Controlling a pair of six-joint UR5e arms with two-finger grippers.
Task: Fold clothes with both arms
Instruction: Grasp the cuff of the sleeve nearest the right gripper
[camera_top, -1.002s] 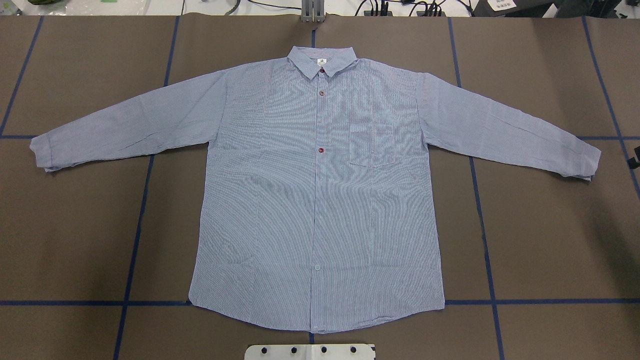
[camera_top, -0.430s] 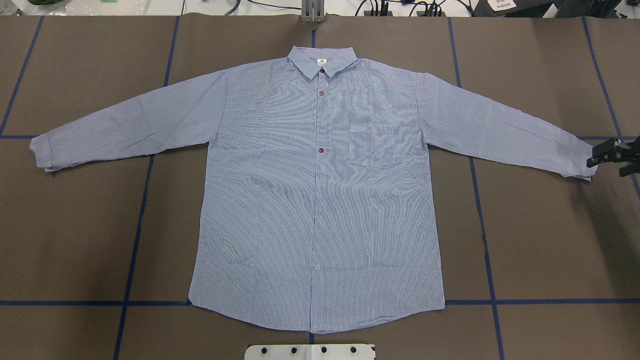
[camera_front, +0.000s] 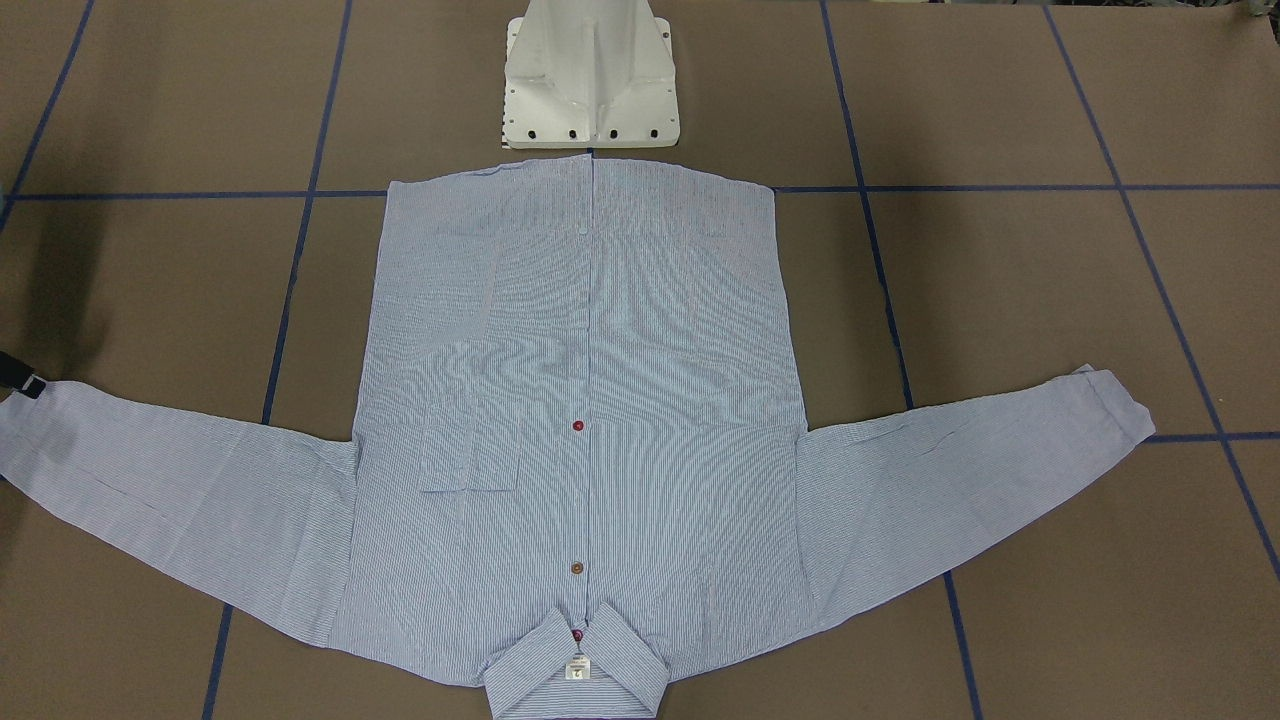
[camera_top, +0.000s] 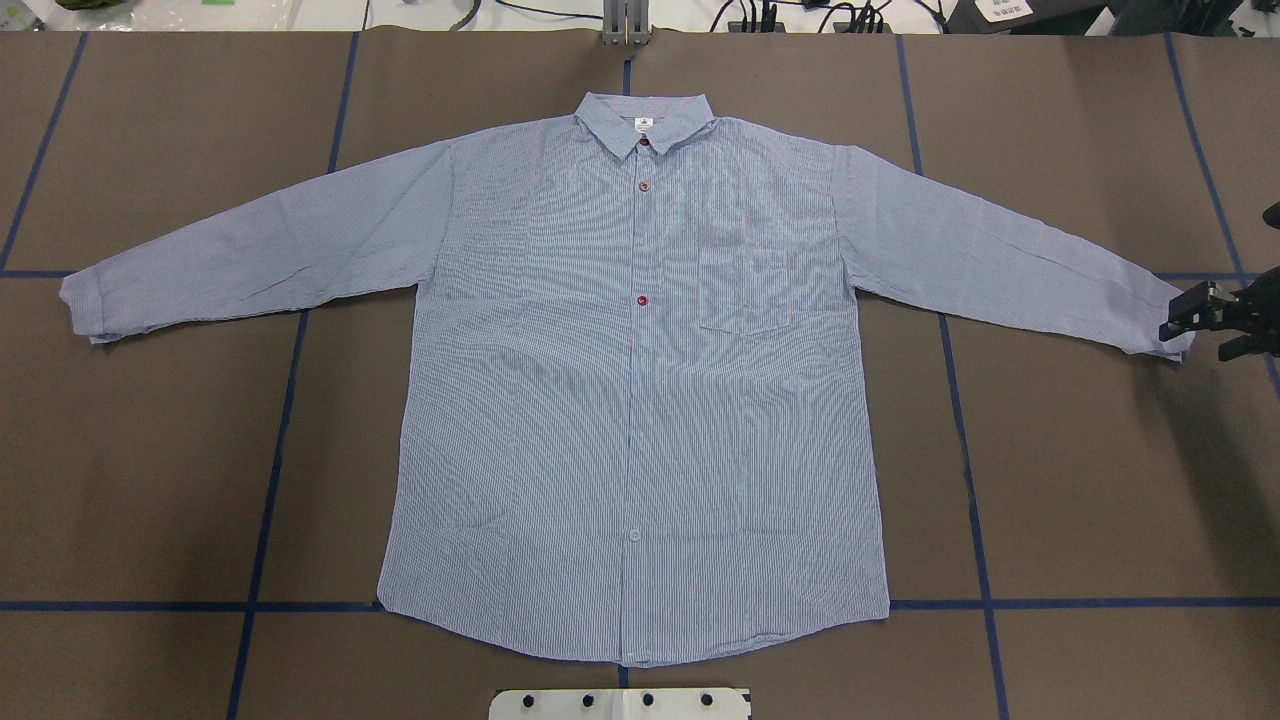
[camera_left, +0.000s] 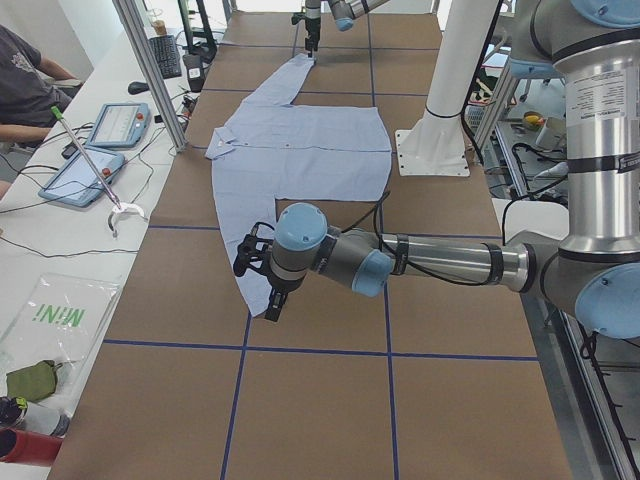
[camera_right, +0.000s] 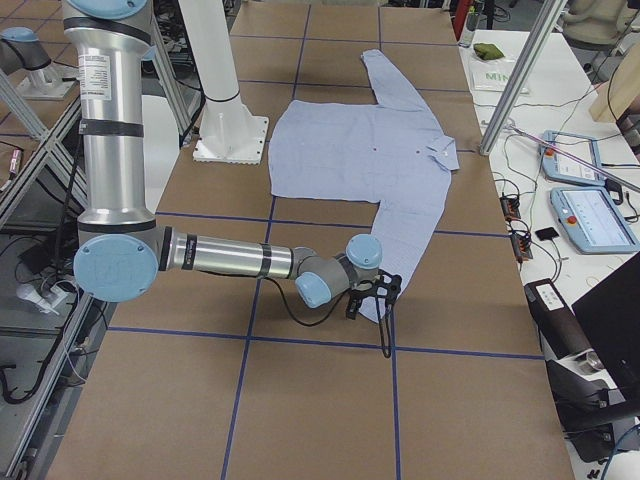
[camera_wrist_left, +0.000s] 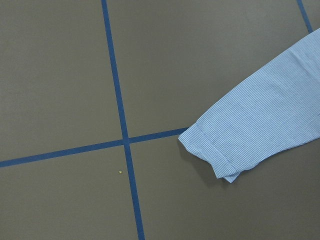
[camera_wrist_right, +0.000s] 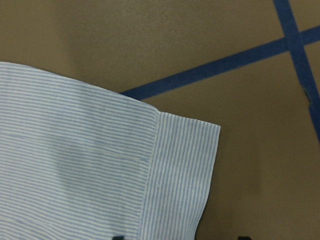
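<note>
The clothes, one light blue striped shirt (camera_top: 640, 400), lie flat and face up on the brown table, collar at the far side and both sleeves spread out. My right gripper (camera_top: 1195, 335) is open at the end of the right sleeve's cuff (camera_wrist_right: 180, 170). In the right wrist view its two dark fingertips (camera_wrist_right: 117, 237) stand apart at the bottom edge, with the cuff's edge between them. My left gripper (camera_left: 262, 285) shows only in the exterior left view, so I cannot tell its state. It hangs above the table near the left cuff (camera_wrist_left: 210, 150), which lies untouched.
The white pedestal base (camera_top: 620, 703) stands just in front of the shirt's hem. Blue tape lines (camera_top: 270, 480) cross the table. A side bench beyond the collar side holds tablets (camera_left: 100, 150) and cables, with a person's arm (camera_left: 25, 80) beside it.
My right gripper has come in from the view's right edge and moved left to the end of the right cuff. The shirt has not moved.
</note>
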